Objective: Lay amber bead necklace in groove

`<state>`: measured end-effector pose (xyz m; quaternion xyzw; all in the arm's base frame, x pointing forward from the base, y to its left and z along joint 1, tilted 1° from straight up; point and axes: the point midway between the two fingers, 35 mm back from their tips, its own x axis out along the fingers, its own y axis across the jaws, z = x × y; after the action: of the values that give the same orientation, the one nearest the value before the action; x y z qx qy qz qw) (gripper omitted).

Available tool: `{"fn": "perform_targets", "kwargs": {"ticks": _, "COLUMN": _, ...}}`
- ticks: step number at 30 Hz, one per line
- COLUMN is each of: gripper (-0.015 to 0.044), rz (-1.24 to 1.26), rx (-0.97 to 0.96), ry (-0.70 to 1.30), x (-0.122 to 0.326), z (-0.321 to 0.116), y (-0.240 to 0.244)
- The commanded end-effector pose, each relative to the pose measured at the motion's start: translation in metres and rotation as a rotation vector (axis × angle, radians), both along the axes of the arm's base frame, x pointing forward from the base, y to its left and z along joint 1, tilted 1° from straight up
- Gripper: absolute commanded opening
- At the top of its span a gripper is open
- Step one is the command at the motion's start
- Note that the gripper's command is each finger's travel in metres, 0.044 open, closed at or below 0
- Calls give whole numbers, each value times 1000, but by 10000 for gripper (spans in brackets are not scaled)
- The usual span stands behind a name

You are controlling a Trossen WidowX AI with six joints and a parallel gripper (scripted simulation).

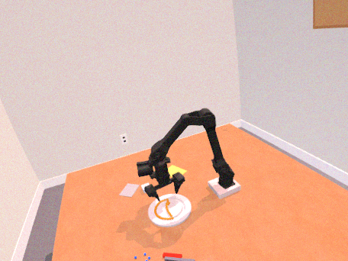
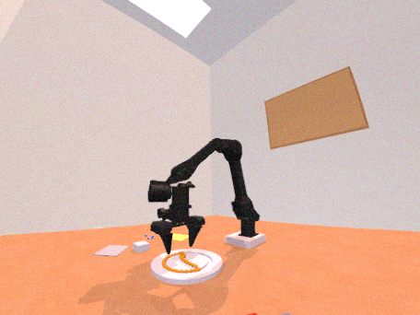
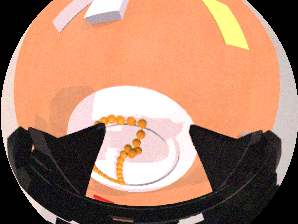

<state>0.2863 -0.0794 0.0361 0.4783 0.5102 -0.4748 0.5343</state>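
The round white bead board (image 1: 188, 211) (image 2: 218, 266) (image 3: 185, 160) lies on the orange table. The amber necklace (image 1: 165, 218) (image 2: 181, 272) (image 3: 120, 120) lies on it in a D shape. One stretch curves around the board's left side in the top and exterior views; the other cuts across the middle, away from the right part of the groove. A few beads bunch together in the wrist view. My gripper (image 1: 168, 196) (image 2: 180, 249) (image 3: 147, 126) is open and empty, its fingertips spread above the board. The left finger hides some beads in the wrist view.
A small white box (image 1: 145, 188) (image 2: 141, 247) (image 3: 105, 15), a pale sheet (image 1: 129, 190) (image 2: 111, 250) and a yellow sheet (image 1: 176, 171) (image 2: 180, 238) (image 3: 227, 25) lie behind the board. A red block (image 1: 172, 255) and several small blue dots (image 1: 145, 254) are at the front in the top view.
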Motion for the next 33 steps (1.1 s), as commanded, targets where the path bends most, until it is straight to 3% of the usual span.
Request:
{"fn": "perform_targets", "kwargs": {"ticks": 1, "gripper": 440, "rz": 5, "rx": 1, "ry": 1, "x": 0, "z": 0, "y": 0}}
{"fn": "perform_targets", "kwargs": {"ticks": 27, "gripper": 440, "rz": 5, "rx": 1, "ry": 1, "x": 0, "z": 0, "y": 0}}
{"fn": "perform_targets", "kwargs": {"ticks": 29, "gripper": 387, "rz": 69, "rx": -1, "ry": 2, "x": 0, "z": 1, "y": 0}}
{"fn": "perform_targets", "kwargs": {"ticks": 33, "gripper": 282, "rz": 446, "rx": -11, "ry": 9, "x": 1, "z": 5, "y": 2}}
